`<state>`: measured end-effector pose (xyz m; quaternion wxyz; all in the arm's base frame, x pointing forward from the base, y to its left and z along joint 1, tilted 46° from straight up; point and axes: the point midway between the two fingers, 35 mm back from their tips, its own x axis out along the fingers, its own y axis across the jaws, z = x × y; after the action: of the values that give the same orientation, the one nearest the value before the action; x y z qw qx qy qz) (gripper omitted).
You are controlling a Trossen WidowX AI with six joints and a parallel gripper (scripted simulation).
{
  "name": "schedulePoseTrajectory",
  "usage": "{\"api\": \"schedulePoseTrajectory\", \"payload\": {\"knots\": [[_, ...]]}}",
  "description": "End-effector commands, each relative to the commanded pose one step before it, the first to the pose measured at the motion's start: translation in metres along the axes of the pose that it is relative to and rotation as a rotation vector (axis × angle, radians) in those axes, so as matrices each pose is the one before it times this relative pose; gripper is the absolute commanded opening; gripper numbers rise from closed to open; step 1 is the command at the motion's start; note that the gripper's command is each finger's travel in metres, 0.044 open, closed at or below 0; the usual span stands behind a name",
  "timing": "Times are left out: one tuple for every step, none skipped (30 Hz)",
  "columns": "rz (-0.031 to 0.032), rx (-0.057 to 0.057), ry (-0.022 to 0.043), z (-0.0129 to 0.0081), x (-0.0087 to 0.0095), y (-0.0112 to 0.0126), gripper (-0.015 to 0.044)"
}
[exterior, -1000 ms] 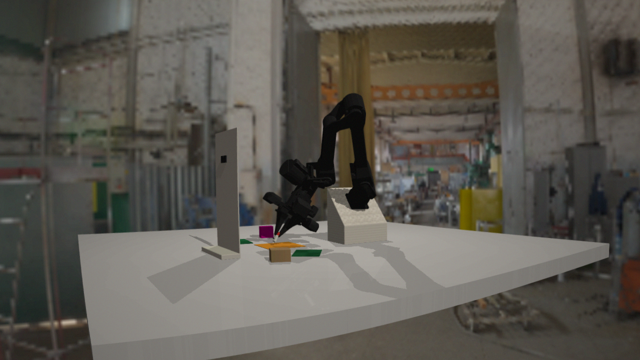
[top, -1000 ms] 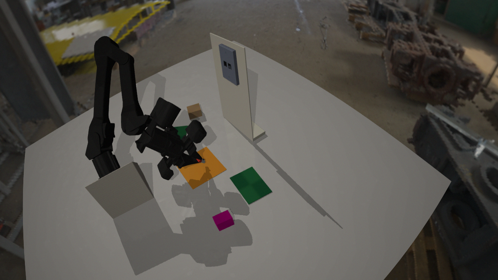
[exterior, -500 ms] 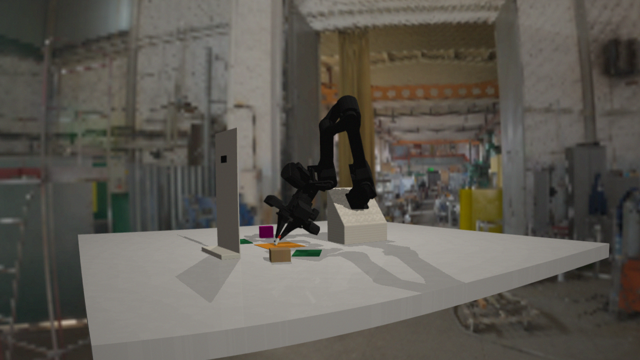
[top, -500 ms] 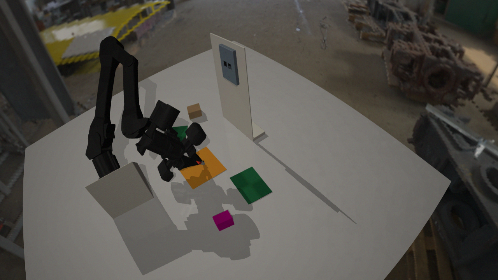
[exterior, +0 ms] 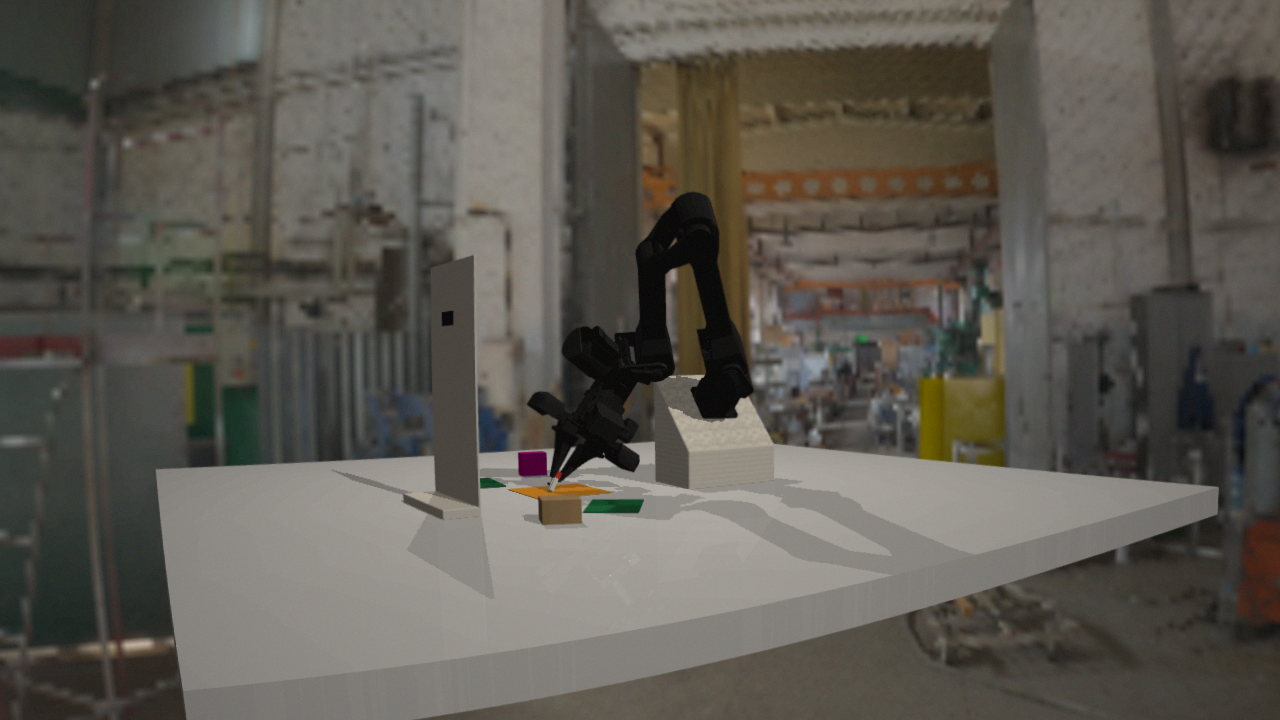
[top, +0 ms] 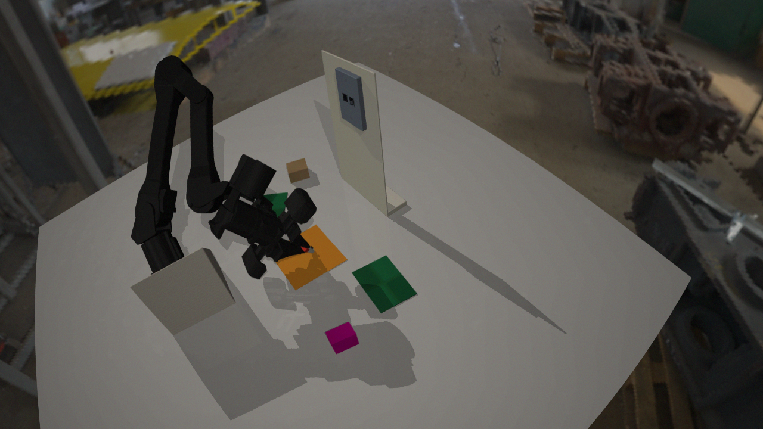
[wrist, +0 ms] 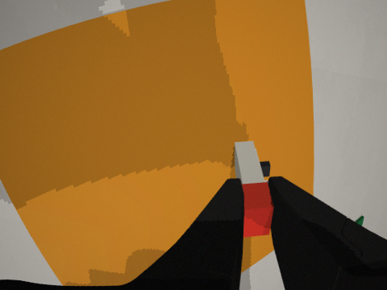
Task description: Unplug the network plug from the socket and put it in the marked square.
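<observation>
My gripper (top: 304,248) (exterior: 555,477) (wrist: 254,190) is shut on the small network plug (wrist: 254,205) (top: 304,248), which has a red body and a pale grey front end. The gripper holds the plug low over the orange marked square (top: 320,250) (exterior: 581,489) (wrist: 135,129); I cannot tell if the plug touches it. The plug sits over the square's near right part in the wrist view. The upright cream panel (top: 362,159) (exterior: 453,376) with its grey socket plate (top: 350,98) stands further back, and its sockets look empty.
A tan cube (top: 297,170) (exterior: 559,509), a magenta cube (top: 341,336) (exterior: 531,462), a green square patch (top: 383,283) (exterior: 614,505), a smaller green patch (top: 276,201) and a large pale wedge block (top: 183,291) (exterior: 711,438) lie around the orange square on the white table (top: 506,224).
</observation>
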<state>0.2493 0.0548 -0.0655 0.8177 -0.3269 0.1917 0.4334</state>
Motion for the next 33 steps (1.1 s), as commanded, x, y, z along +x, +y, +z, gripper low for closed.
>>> {"api": "schedulePoseTrajectory", "payload": {"knots": [[0.00112,-0.0004,-0.00042,0.00001,-0.00008,0.00018,0.0105],[0.00000,0.0000,0.00000,0.00000,0.00000,0.00000,0.0131],[0.00000,0.0000,0.00000,0.00000,0.00000,0.00000,0.0156],[0.00000,0.0000,0.00000,0.00000,0.00000,0.00000,0.0156],[0.00000,0.0000,0.00000,0.00000,0.00000,0.00000,0.0156],[0.00000,0.0000,0.00000,0.00000,0.00000,0.00000,0.0156],[0.00000,0.0000,0.00000,0.00000,0.00000,0.00000,0.0156],[0.00003,0.0000,0.00005,-0.00001,-0.00012,-0.00002,0.0156],[0.00008,0.0000,0.00015,-0.00004,-0.00035,-0.00005,0.0156],[0.00013,0.0000,0.00025,-0.00007,-0.00059,-0.00007,0.0156],[0.00015,0.0000,0.00029,-0.00008,-0.00072,-0.00009,0.0156],[0.00015,0.0000,0.00028,-0.00008,-0.00072,-0.00008,0.0156],[0.00014,0.0000,0.00027,-0.00007,-0.00072,-0.00008,0.0156],[0.00014,0.0000,0.00026,-0.00007,-0.00072,-0.00007,0.0156],[0.00013,0.0000,0.00025,-0.00007,-0.00072,-0.00007,0.0156],[0.00012,0.0000,0.00024,-0.00007,-0.00072,-0.00007,0.0156],[0.00012,0.0000,0.00023,-0.00006,-0.00072,-0.00006,0.0156],[0.00011,0.0000,0.00022,-0.00006,-0.00073,-0.00006,0.0156],[0.00011,0.0000,0.00021,-0.00006,-0.00073,-0.00005,0.0156],[0.00010,0.0000,0.00020,-0.00006,-0.00073,-0.00005,0.0156],[0.00009,0.0000,0.00019,-0.00005,-0.00073,-0.00005,0.0156],[0.00009,0.0000,0.00018,-0.00005,-0.00073,-0.00004,0.0156],[0.00008,0.0000,0.00017,-0.00005,-0.00073,-0.00004,0.0156],[0.00008,0.0000,0.00016,-0.00005,-0.00073,-0.00003,0.0156],[0.00007,0.0000,0.00015,-0.00004,-0.00073,-0.00003,0.0156],[0.00006,0.0000,0.00014,-0.00004,-0.00073,-0.00003,0.0156],[0.00006,0.0000,0.00013,-0.00004,-0.00073,-0.00002,0.0156],[0.00005,0.0001,0.00012,-0.00004,-0.00073,-0.00002,0.0156],[0.00004,0.0001,0.00011,-0.00003,-0.00073,-0.00002,0.0156],[0.00004,0.0001,0.00010,-0.00003,-0.00073,-0.00001,0.0156],[0.00003,0.0001,0.00009,-0.00003,-0.00073,-0.00001,0.0156],[0.00002,0.0001,0.00008,-0.00003,-0.00073,0.00000,0.0156],[0.00002,0.0001,0.00007,-0.00002,-0.00073,0.00000,0.0156]]}}
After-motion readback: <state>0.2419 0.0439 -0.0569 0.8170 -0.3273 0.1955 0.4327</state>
